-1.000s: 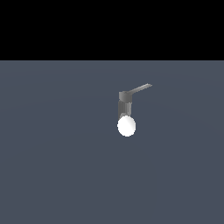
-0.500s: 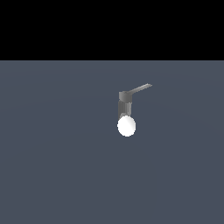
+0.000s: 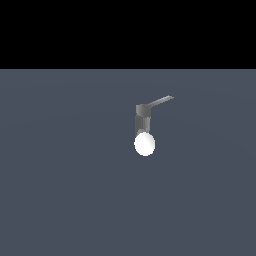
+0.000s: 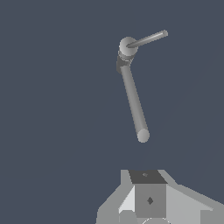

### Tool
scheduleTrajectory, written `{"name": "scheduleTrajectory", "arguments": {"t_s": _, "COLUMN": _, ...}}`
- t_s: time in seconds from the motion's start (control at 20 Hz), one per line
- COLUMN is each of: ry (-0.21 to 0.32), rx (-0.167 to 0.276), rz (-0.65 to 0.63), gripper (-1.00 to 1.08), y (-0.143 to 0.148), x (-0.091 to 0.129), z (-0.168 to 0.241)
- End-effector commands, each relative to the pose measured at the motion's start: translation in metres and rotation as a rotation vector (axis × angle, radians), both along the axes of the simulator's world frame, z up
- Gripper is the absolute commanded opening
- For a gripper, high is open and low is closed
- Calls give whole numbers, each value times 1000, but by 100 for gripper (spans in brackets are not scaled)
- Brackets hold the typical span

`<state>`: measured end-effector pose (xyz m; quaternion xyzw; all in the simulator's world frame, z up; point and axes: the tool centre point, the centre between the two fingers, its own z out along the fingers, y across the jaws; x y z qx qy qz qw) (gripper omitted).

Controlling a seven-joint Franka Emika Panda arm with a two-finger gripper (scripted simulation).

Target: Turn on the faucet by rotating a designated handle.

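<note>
The faucet (image 3: 142, 120) is a short dark grey post on the floor, right of centre in the exterior view. Its round near end shows as a white disc. The handle (image 3: 160, 101), a thin light-grey bar, sticks out from the post's far end toward the exterior view's right. In the wrist view the faucet (image 4: 133, 100) shows as a long grey rod with a rounded joint, from which the thin handle bar (image 4: 148, 39) projects. My gripper (image 4: 148, 192) shows only as grey body parts at the picture's edge, apart from the faucet and touching nothing. Its jaws are not clear.
A flat blue-grey floor (image 3: 60, 175) surrounds the faucet. A black band fills the far background in the exterior view. The arm does not show in the exterior view.
</note>
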<state>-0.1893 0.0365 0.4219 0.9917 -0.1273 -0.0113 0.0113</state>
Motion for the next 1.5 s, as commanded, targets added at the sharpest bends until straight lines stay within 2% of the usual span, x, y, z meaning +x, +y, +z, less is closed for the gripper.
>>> {"name": "scheduleTrajectory", "arguments": {"t_s": 0.0, "ry": -2, "rx": 1, "rz": -67, "gripper": -100, "y": 1, "x": 15, "z": -12}}
{"name": "scheduleTrajectory", "arguments": {"t_s": 0.75, "ry": -11, "rx": 4, "rz": -469, "gripper": -100, "y": -13, "x": 106, "z": -84}}
{"name": "scheduleTrajectory", "arguments": {"t_s": 1.45, "ry": -21, "rx": 1, "rz": -869, "gripper": -100, "y": -64, "x": 184, "z": -153}}
